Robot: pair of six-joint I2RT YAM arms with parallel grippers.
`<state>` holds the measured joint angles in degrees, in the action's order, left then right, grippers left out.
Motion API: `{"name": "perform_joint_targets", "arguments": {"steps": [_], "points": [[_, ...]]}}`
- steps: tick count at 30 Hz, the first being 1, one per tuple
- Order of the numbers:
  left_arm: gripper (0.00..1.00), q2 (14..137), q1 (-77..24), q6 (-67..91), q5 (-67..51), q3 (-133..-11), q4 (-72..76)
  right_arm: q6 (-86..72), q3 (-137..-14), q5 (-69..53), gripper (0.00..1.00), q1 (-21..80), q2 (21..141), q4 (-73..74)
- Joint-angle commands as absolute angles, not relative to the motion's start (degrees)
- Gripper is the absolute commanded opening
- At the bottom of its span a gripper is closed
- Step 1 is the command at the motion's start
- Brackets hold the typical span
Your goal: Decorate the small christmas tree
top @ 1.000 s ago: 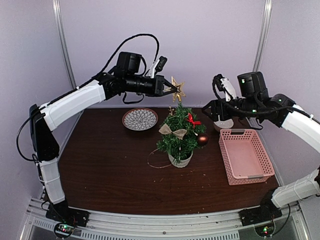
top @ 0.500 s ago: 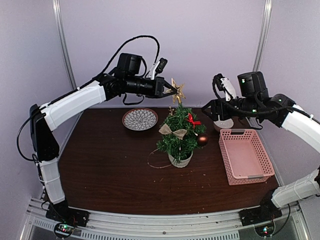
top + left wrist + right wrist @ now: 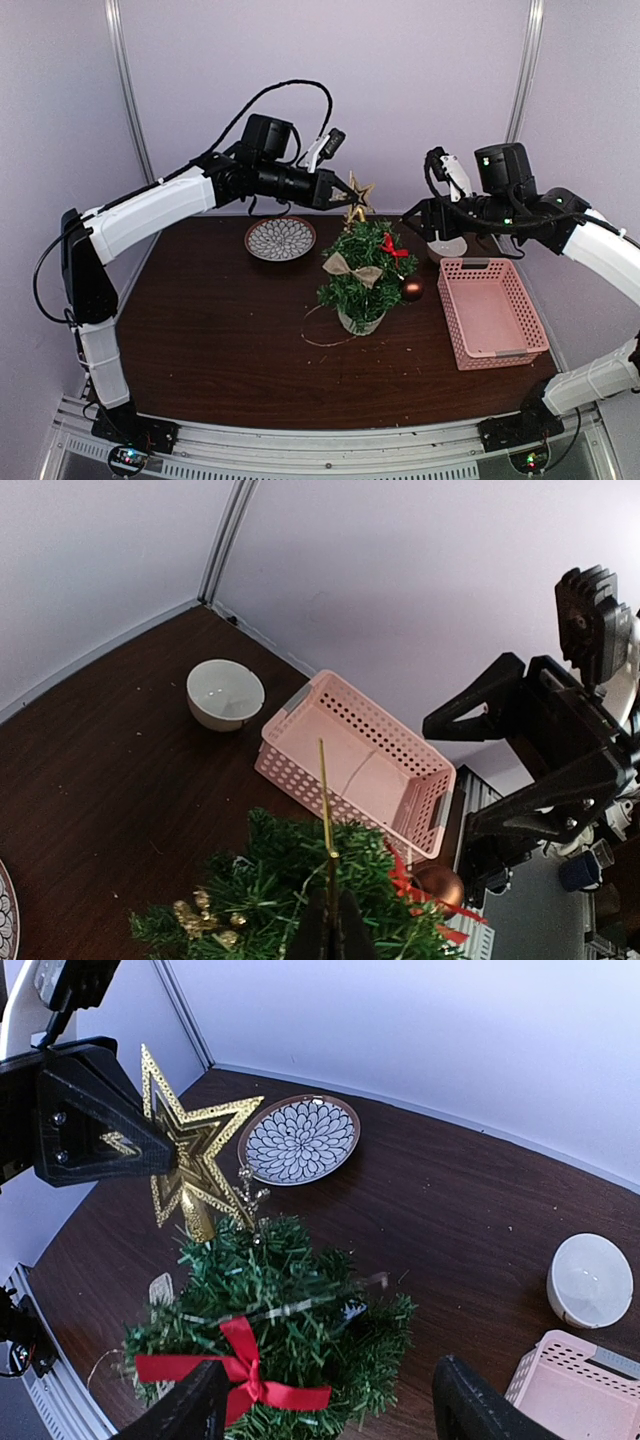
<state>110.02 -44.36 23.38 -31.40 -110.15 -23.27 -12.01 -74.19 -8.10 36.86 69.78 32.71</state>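
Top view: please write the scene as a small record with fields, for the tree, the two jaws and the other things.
tree: small christmas tree in white pot
on tree: red bow, burlap bow, brown ball
left jaws: shut on gold star, at the treetop
right jaws: open, empty, right of treetop
around: patterned plate, white bowl, pink basket

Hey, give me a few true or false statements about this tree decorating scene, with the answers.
1. The left pincer is shut on the gold star. True.
2. The pink basket holds ornaments. False: the basket is empty.
3. A red bow sits on the small christmas tree. True.
4. The right pincer is shut. False: it is open, holding nothing.
5. The white bowl sits inside the basket. False: the bowl stands outside, beside it.
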Motion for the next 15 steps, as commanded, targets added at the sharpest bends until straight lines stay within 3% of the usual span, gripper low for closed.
{"name": "perform_joint_targets", "arguments": {"steps": [1,15], "points": [[0.00,107.8,-45.1,18.9,-30.6,-108.4,-25.2,-12.1,-73.7,-8.7,0.73,36.5,70.1,31.5],[0.00,107.8,-46.2,14.8,-24.5,-107.9,-28.5,-12.1,-73.7,-8.8,0.73,36.6,70.5,31.4]]}}
